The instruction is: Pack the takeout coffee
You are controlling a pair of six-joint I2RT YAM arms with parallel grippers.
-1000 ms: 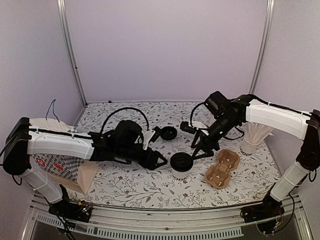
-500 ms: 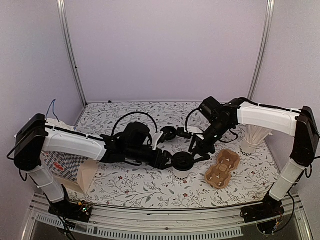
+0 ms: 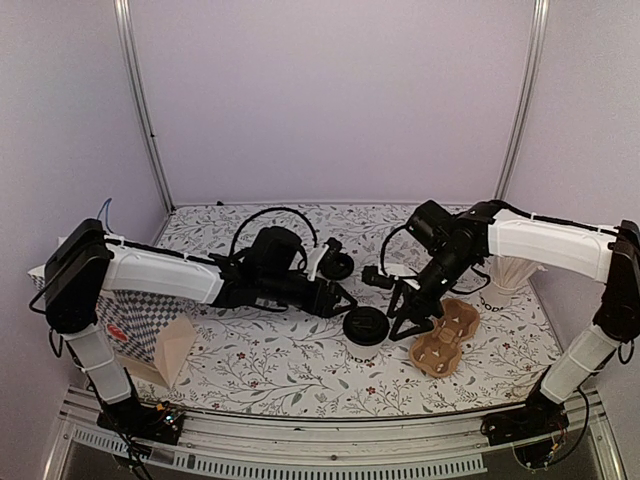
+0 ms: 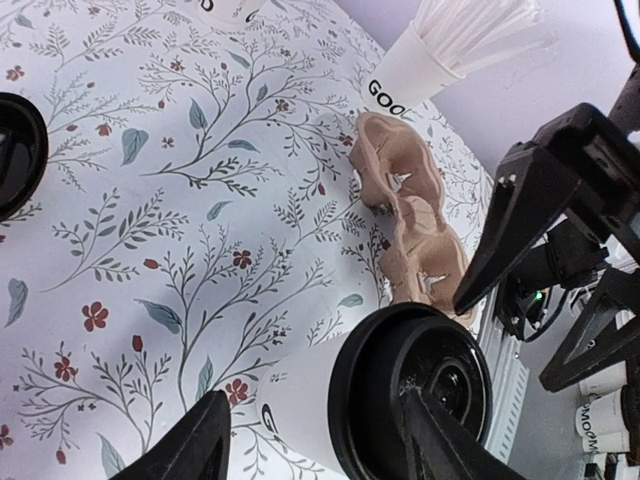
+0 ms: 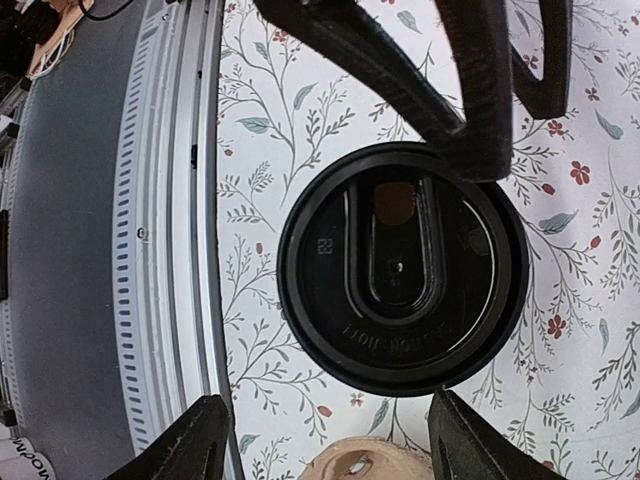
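Item: coffee (image 3: 365,327), upright on worktop (image 3: 260,360), black lid (image 5: 403,268) on, just beside carrier (image 3: 445,338). My left tool (image 4: 312,420): fingers spread, holding nothing, close beside the coffee. My right tool (image 5: 330,420): fingers spread, holding nothing, above the lid.

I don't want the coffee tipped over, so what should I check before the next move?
1. The lid is seated on the coffee: ok.
2. The left gripper straddles the coffee: not ok, still just beside it.
3. The left grip is shut on it: not ok, jaws open.
4. The carrier has free wells: ok.
5. The way to the carrier is clear: not ok, the open right gripper stands between.
6. Clearance between the two grippers: cannot tell.
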